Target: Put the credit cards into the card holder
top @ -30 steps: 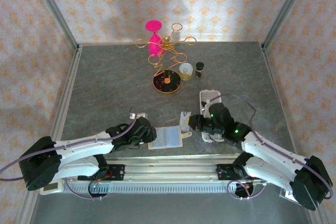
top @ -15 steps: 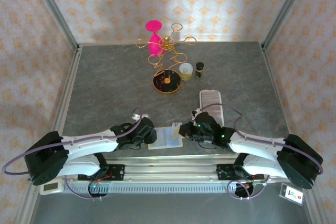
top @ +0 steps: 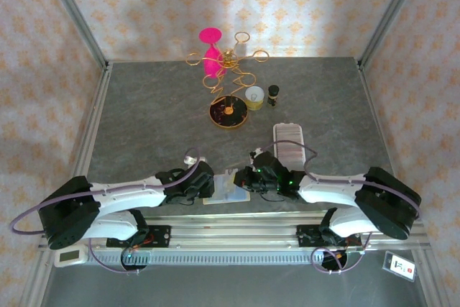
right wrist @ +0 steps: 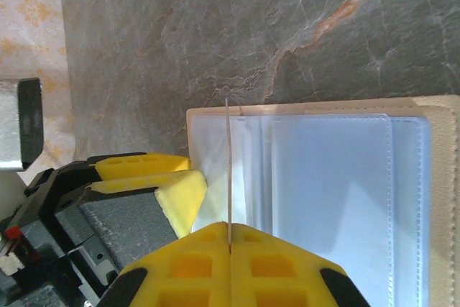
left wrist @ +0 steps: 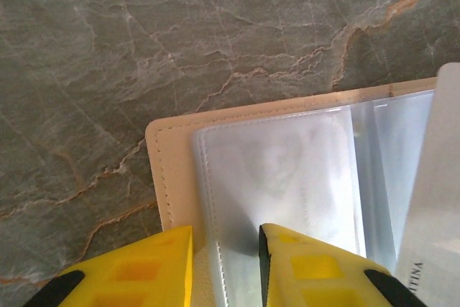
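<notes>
1. A cream-beige leather-look card holder (top: 228, 190) lies open and flat on the grey marble-look worktop (top: 144, 120), close to the near edge and between the 2 arms.
2. Its clear plastic sleeves face up, and stitching runs along the beige rim in the left wrist view (left wrist: 172, 170).
3. The left tool (top: 205, 186) sits at the holder's left end. In its own camera (left wrist: 226, 264) the 2 yellow fingers (left wrist: 136, 271) stand a little apart, with the holder's edge and a clear sleeve showing in the gap. It looks released, not clenched on anything.
4. The right tool (top: 246, 177) is at the holder's other side. Its yellow fingers are pressed together (right wrist: 229, 239), grasping 1 thin pale credit card (right wrist: 228, 163).
5. That card stands on its edge, seen as a fine line, over the sleeves (right wrist: 323, 199) at the end near the left tool.
6. From the left wrist the same card (left wrist: 431, 199) shows as a pale panel with dark lettering at the right border, lying across the sleeves.
7. I cannot tell whether the card's tip has entered a pocket.
8. A long white ridged tray (top: 289, 140) lies just beyond the right tool.
9. Further back stand a gold wire stand (top: 228, 70) with a pink goblet (top: 210, 37), a small cup (top: 254, 95) and a dark little bottle (top: 273, 95).
</notes>
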You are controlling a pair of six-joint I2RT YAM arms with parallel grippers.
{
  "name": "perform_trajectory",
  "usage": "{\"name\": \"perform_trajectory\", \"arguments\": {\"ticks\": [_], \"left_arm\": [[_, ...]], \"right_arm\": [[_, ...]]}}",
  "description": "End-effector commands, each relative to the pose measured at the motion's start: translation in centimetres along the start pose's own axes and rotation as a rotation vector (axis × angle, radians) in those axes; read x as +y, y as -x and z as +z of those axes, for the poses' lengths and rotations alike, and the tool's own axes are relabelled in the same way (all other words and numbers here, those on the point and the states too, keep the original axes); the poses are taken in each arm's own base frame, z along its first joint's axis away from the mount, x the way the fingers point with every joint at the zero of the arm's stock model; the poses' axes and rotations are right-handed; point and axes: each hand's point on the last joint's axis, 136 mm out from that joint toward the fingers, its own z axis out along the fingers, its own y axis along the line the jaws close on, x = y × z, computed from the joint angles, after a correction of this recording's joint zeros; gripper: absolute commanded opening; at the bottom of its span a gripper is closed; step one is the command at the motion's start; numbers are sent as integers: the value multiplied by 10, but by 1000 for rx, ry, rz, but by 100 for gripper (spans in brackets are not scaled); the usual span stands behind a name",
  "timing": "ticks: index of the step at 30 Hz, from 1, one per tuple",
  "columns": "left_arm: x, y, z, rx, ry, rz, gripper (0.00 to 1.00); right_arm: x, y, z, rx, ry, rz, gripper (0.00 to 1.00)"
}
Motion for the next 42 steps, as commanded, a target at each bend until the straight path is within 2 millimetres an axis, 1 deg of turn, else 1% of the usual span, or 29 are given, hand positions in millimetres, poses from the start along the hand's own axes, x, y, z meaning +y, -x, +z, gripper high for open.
{"name": "perform_trajectory", "arguments": {"ticks": [1,6,14,21,24,30,35,42], "left_arm": [[20,-10,3,27,86,35,27],[19,-11,3,29,79,28,25],[18,-11,4,25,73,23,24],[18,-12,4,26,72,17,23],[19,-13,4,30,73,19,23],[18,-13,4,26,70,15,23],[18,-13,4,26,69,14,22],[18,-13,4,26,65,13,22]], "right_arm": [[11,6,3,-21,22,-2,0],[-1,7,2,-43,-19,14,0],[1,3,6,-21,-4,16,0],[-12,-2,10,-9,-40,23,0],[-13,-5,12,-1,-33,27,0],[-8,-10,16,26,-15,17,0],[-14,-10,11,7,-27,24,0],[-12,-16,9,32,2,18,0]]}}
